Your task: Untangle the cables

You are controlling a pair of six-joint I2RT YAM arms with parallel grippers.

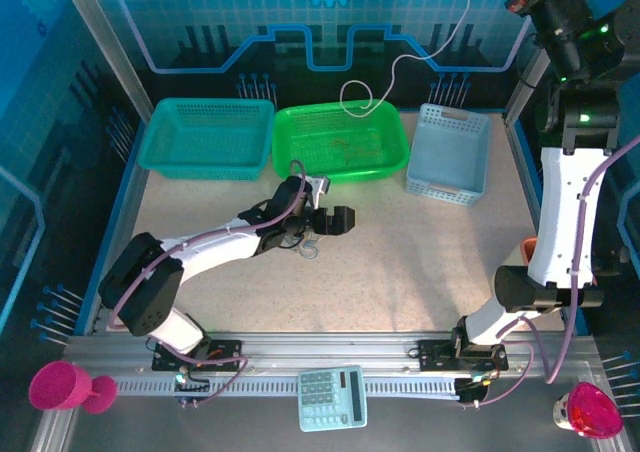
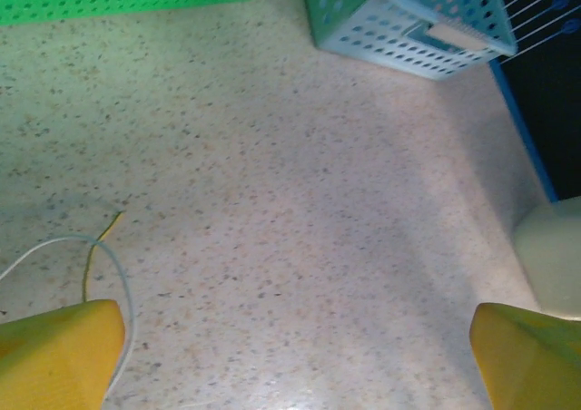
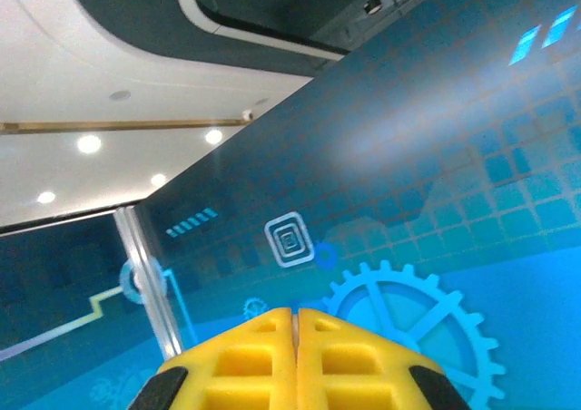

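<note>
Bright colours, speckled ground
The table (image 1: 400,262) beige, flecked brown; teal basket (image 1: 205,162), green basket (image 1: 340,169), pale-blue basket (image 1: 450,152), all gridded; white cable (image 2: 54,240), yellow cable (image 2: 87,269); yellow fingers (image 2: 54,356).

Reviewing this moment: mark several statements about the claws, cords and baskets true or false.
1. The left claw is open above the table. True.
2. The right claw is open. False: its fingers are pressed together.
3. The light blue basket stands right of the green basket. True.
4. The hanging white cord loops at the light blue basket. False: it loops at the green basket.
5. A thin white cord lies on the table by one finger of the left claw. True.
</note>
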